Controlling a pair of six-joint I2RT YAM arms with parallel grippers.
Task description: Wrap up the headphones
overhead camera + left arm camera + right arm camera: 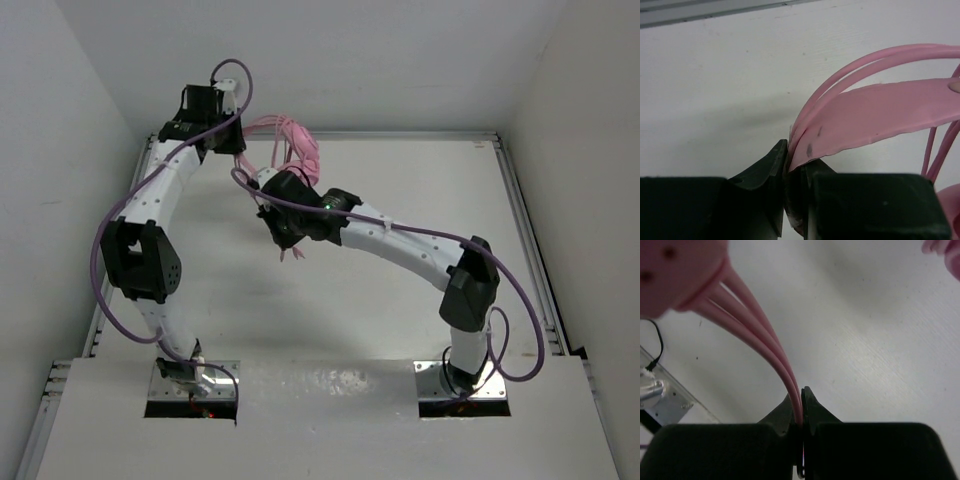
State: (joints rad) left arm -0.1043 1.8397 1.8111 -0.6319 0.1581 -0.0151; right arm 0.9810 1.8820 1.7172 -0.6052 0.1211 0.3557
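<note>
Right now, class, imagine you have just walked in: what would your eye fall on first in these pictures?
The pink headphones catch the eye at once, a bright tangle near the far edge of the white table, between the two arms. In the left wrist view the left jaws are shut on the flat headband. In the right wrist view the right jaws pinch several strands of thin pink cable.

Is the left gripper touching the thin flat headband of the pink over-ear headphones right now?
Touching. The left wrist view shows the left gripper clamped on the flat pink headband, no gap visible.
</note>
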